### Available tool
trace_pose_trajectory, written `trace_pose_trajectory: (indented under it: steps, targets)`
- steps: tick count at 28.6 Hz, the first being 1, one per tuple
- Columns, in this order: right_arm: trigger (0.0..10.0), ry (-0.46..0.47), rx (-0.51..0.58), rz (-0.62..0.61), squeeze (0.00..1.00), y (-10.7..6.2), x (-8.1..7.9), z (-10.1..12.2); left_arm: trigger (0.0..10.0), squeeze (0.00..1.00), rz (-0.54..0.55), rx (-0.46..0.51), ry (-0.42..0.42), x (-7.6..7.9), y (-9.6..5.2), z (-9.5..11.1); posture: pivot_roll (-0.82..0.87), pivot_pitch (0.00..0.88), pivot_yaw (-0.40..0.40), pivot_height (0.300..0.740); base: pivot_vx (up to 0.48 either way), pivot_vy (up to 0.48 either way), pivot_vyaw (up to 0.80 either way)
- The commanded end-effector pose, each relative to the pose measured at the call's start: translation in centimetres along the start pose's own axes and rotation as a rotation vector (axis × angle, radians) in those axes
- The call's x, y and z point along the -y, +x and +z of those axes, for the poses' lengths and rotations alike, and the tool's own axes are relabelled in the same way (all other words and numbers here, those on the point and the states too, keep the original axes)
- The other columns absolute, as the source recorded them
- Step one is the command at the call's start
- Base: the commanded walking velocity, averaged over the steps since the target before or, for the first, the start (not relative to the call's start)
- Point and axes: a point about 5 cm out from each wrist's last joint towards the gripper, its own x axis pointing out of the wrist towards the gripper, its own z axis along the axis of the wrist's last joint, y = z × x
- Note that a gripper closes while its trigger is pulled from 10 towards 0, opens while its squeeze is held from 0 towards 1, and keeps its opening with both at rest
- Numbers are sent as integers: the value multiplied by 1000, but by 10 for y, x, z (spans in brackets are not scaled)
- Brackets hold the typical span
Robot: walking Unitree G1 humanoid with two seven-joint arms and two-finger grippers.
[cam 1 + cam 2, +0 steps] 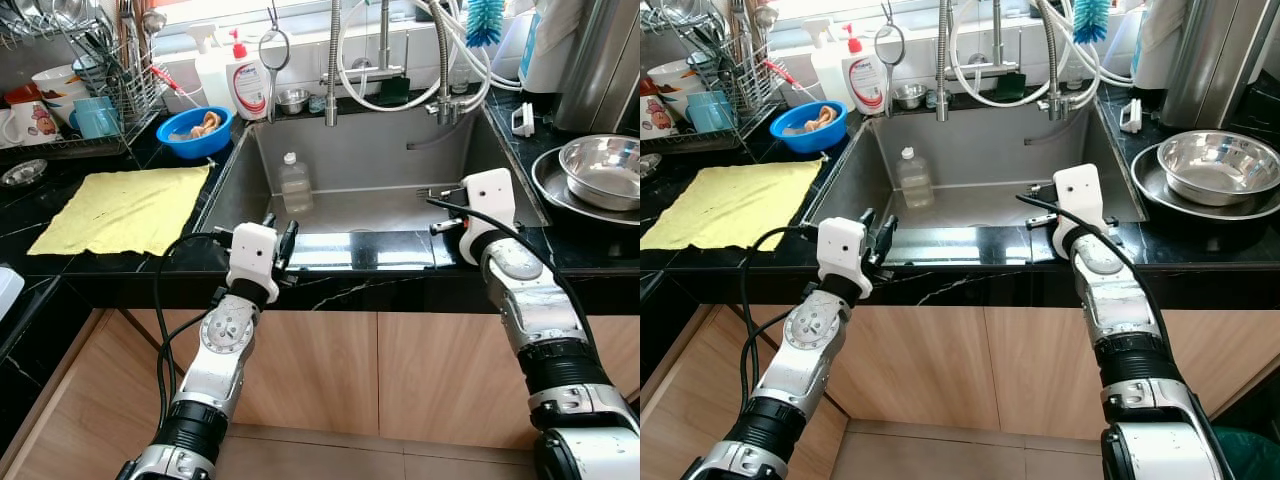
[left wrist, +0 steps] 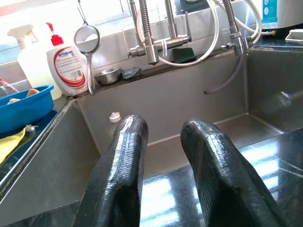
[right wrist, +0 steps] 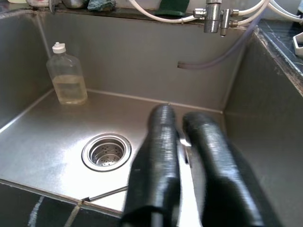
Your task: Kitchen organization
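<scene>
A steel sink [image 1: 360,150] is set into the black stone counter before me. A clear plastic bottle [image 1: 295,185] with a white cap stands upright on the sink floor at the back left, and its cap [image 2: 114,117] peeks over the edge in the left wrist view. The round drain [image 3: 106,151] lies in front of the bottle. My left gripper [image 1: 280,232] hovers at the sink's front left rim, open with nothing between its fingers [image 2: 128,142]. My right gripper [image 1: 440,210] reaches over the front right rim into the basin. Only a narrow gap separates its fingers [image 3: 163,127], and they hold a metal utensil.
A yellow cloth [image 1: 125,205] lies on the left counter, with a blue bowl [image 1: 195,130] and a dish rack [image 1: 90,90] behind it. Soap bottles [image 1: 248,80], a hanging strainer [image 1: 274,48] and faucets [image 1: 332,60] line the back. Steel bowls [image 1: 605,165] sit at the right.
</scene>
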Motion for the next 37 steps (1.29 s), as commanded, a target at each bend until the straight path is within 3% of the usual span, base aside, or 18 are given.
trace_pose_trajectory:
  steps: [1, 9, 10, 11, 12, 15, 19, 22, 24, 32, 37]
  targets:
    - [10000, 0, 28, 13, 1000, 2, -4, 9, 10000, 0, 18, -3, 12, -6, -1, 0, -188, 0, 145, 740, 0, 0, 0]
    - [10000, -5, 58, 7, 1000, 2, -4, 15, 10000, 0, 16, -6, 13, -6, -1, 0, -187, 0, 147, 740, 0, 0, 0]
    - [10000, -5, 73, 4, 537, 1, -5, 16, 10000, 0, 19, -4, 14, -6, -1, 0, -187, 0, 147, 740, 0, 0, 0]
    - [10000, -5, 73, 4, 537, 1, -5, 16, 10000, 0, 19, -4, 14, -6, -1, 0, -187, 0, 147, 740, 0, 0, 0]
    - [10000, -8, 90, 1, 0, 0, -5, 18, 10000, 0, 20, -3, 15, -7, -1, 0, -188, 0, 149, 740, 0, 0, 0]
    - [10000, -45, 219, -48, 0, -7, -5, 30, 10000, 0, 25, 2, 23, -8, -1, 1, -190, 0, 151, 740, 0, 0, 0]
    - [10000, -14, 359, -108, 0, -21, -8, 40, 10000, 0, 41, 13, 25, -10, 0, 3, -193, 0, 154, 740, 0, 0, 0]
    - [10000, -10, 409, -130, 0, -33, -12, 35, 10000, 0, 67, 29, 29, -14, 1, 6, -198, 0, 159, 740, 0, 0, 0]
    - [10000, -13, 461, -138, 0, -50, -21, 27, 10000, 0, 107, 38, 29, -21, 0, 6, -213, 0, 174, 740, 0, 0, 0]
    - [10000, 12, 467, -121, 0, -74, -34, 5, 10000, 0, 154, 34, 8, -33, 1, 5, -247, 0, 196, 740, 0, 0, 0]
    - [10000, 23, 444, -142, 0, -80, -31, -6, 10000, 0, 185, 18, 1, -39, -7, 0, -251, 0, 165, 740, 0, 0, 0]
